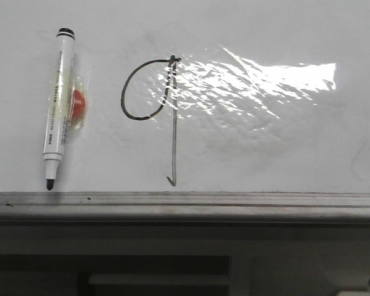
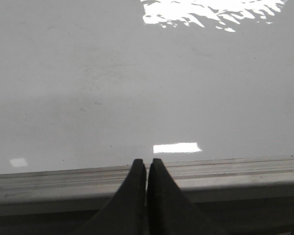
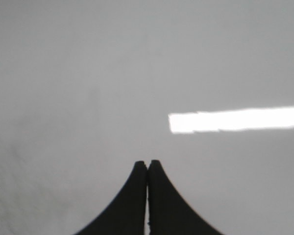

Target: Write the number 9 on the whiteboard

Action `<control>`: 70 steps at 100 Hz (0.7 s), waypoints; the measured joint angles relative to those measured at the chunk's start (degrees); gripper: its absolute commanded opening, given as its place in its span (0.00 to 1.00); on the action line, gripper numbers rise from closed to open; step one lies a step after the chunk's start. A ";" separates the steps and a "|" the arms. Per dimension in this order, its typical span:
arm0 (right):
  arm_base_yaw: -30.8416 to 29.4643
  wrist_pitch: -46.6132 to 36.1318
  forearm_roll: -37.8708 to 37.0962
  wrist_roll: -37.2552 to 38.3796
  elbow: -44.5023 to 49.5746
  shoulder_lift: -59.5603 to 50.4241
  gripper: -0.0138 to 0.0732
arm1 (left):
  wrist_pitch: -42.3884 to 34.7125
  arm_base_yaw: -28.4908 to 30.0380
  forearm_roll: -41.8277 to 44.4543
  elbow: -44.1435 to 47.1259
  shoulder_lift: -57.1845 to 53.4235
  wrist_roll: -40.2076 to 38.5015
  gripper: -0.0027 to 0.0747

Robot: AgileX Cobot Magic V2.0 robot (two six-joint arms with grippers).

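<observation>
The number 9 (image 1: 173, 123) is drawn in thin black line on the whiteboard (image 1: 265, 148), with a round loop at the left and a long stem ending in a small hook. A white marker (image 1: 57, 105) with a black tip lies on the board at the left, tip toward the rail, with a taped red piece (image 1: 78, 103) beside it. Neither gripper shows in the front view. My left gripper (image 2: 147, 164) is shut and empty over the board's grey rail (image 2: 235, 169). My right gripper (image 3: 147, 165) is shut and empty over plain white board (image 3: 88, 73).
The grey metal rail (image 1: 185, 206) runs along the board's near edge, with a dark shelf space below it. Wrinkled film glare (image 1: 253, 83) lies right of the 9. Faint grey smudges mark the board.
</observation>
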 measured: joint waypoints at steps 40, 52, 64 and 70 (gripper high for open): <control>-9.57 24.37 -2.58 -2.07 0.00 0.00 0.09 | 0.00 0.00 0.00 0.00 0.00 0.00 0.01; -9.57 24.40 -2.58 -3.04 0.00 0.00 0.09 | 0.00 0.00 0.00 0.00 0.00 0.00 0.01; -9.57 24.40 -2.67 -3.27 0.00 0.00 0.09 | 0.00 0.00 0.00 0.00 0.00 0.00 0.01; -9.57 24.49 -2.67 -3.27 0.00 0.00 0.09 | 0.00 0.00 0.00 0.00 0.00 0.00 0.01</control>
